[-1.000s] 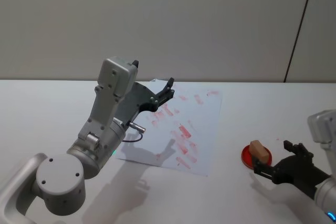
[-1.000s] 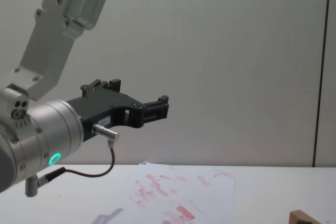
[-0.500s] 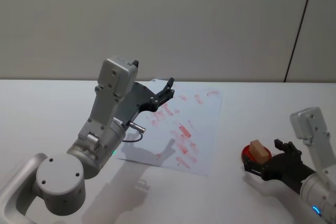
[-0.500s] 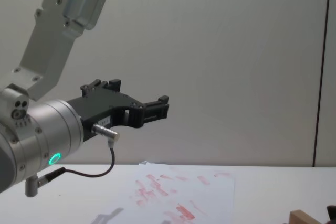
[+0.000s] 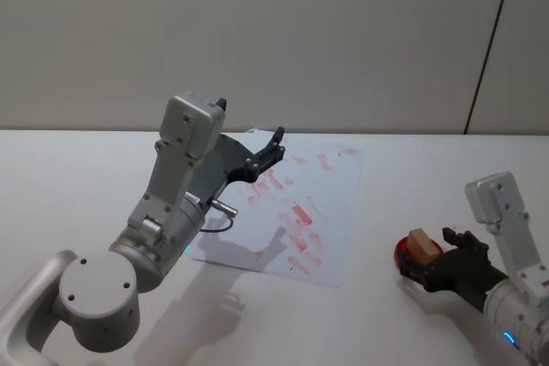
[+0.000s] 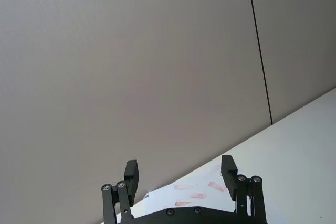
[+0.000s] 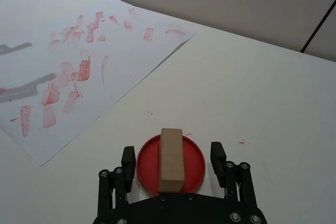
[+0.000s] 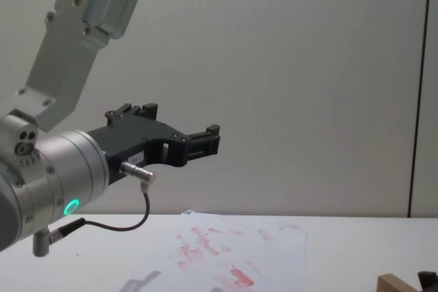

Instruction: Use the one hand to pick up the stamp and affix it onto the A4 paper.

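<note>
Stamp [image 7: 171, 159] lies on the red pad [image 7: 195, 167], right of the paper [image 5: 334, 203]. Your right hand [image 7: 173, 153] straddles it, fingers [image 7: 217, 151] wide apart, gripping nothing. Left gripper [image 6: 179, 167] parked raised over the paper, likewise spread.

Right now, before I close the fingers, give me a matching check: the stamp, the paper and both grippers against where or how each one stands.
Things:
1 stamp
2 A4 paper
3 left gripper
4 right gripper

States:
a open and empty, raised off the table
b flat on the table, covered in red marks
c open, fingers on either side of the red pad
d lying on the red pad

Pairs: 1-d, 2-b, 3-a, 4-c
</note>
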